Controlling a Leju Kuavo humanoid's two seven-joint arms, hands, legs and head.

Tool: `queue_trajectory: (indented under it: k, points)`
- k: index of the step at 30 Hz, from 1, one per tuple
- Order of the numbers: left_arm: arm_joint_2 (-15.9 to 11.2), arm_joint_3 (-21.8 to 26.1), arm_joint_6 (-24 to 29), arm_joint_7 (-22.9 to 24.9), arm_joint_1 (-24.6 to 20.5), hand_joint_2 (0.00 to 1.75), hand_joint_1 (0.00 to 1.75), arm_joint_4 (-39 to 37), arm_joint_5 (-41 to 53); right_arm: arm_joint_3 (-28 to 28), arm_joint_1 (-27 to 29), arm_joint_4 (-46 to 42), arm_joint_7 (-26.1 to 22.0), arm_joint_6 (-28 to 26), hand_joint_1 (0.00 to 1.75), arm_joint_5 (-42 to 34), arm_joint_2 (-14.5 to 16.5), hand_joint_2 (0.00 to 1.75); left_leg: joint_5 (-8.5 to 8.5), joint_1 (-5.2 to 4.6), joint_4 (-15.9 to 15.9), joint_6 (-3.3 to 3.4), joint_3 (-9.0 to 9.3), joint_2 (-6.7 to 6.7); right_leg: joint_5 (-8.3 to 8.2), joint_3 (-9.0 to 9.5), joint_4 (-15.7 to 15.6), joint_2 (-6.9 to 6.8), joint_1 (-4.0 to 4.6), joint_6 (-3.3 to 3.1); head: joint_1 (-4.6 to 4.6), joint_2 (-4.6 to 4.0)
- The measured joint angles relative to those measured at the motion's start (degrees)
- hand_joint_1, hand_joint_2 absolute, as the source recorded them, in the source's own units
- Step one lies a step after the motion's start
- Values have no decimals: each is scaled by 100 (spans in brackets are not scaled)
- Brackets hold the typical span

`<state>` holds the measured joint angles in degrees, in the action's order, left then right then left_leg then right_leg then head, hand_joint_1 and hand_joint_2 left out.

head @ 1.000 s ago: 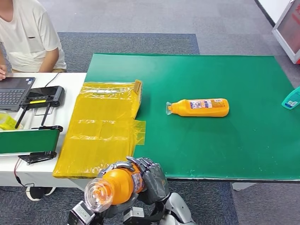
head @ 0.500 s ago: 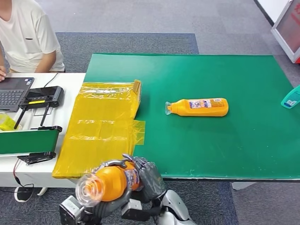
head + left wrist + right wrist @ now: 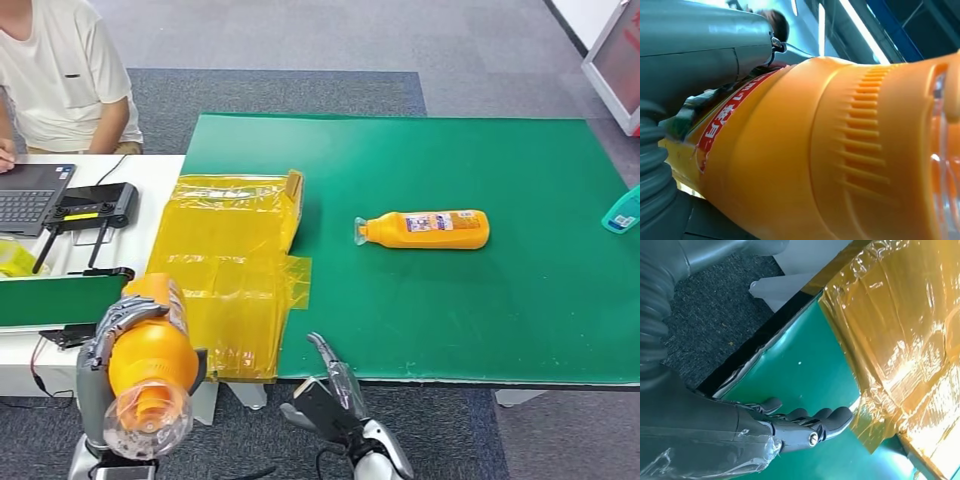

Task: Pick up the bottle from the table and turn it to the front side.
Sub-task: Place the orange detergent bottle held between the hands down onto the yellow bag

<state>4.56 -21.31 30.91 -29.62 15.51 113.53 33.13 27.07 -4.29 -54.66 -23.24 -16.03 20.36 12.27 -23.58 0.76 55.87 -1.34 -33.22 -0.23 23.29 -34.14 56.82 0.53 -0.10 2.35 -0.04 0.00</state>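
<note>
Here, an orange bottle [image 3: 151,350] is gripped by the robot's left hand [image 3: 102,345] at about seven o'clock in the head view, held off the near edge of the green table [image 3: 468,310], its clear cap end turned toward the camera. In the left wrist view the ribbed orange shoulder and a red label are seen close up, with the grey thumb pressed along the bottle's side. The right hand [image 3: 332,385] is held empty at six o'clock, just below the table's near edge, its fingers [image 3: 828,417] stretched out flat and together beside a sheet of yellow plastic [image 3: 226,270]. A second orange bottle [image 3: 426,229] is seen lying on its side near the table's centre, cap pointing to nine o'clock. A laptop [image 3: 30,195] and a black controller [image 3: 94,207] are set on the white table [image 3: 147,175] at ten o'clock, where a person in a white shirt [image 3: 64,75] is seated. A teal object [image 3: 623,212] is cut off at three o'clock.
</note>
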Motion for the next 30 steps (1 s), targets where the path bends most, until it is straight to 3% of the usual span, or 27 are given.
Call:
queue_trajectory:
  k: [6,11,16,21,26,30]
  points:
    - [30,468,768,357,-43,175,175,-6,1753,-189,29,15,-23,144,0,109,65,175,0,0,0,1,1,0,-1,1,0,0,-1,1,1,0]
    - [-181,905,286,1421,-566,175,175,-510,3056,-224,-15,57,-73,361,0,173,103,175,13,0,0,-5,4,0,-10,-2,0,-1,0,-6,-1,0]
    - [-560,882,-955,2167,-1817,175,175,-1900,3611,-173,-65,1,-108,842,0,482,126,175,46,2,0,-18,-13,-1,-46,-26,4,0,2,-15,-1,0]
    - [-738,656,-1671,2694,-3174,175,175,-3316,3832,-113,-3,-575,-93,966,0,658,97,175,78,0,0,-15,-55,0,-83,-64,6,3,0,-11,0,0]
    - [-741,393,-2332,2938,-4224,175,175,-4558,3905,-112,126,-1377,-134,1281,0,630,47,175,84,0,2,-15,-66,0,-89,-76,6,4,0,-10,-1,0]
    - [-546,164,-2635,3022,-4932,175,175,-5559,3959,-113,222,-1943,-240,1397,0,592,6,175,87,0,2,-13,-75,0,-92,-81,6,4,0,-9,0,0]
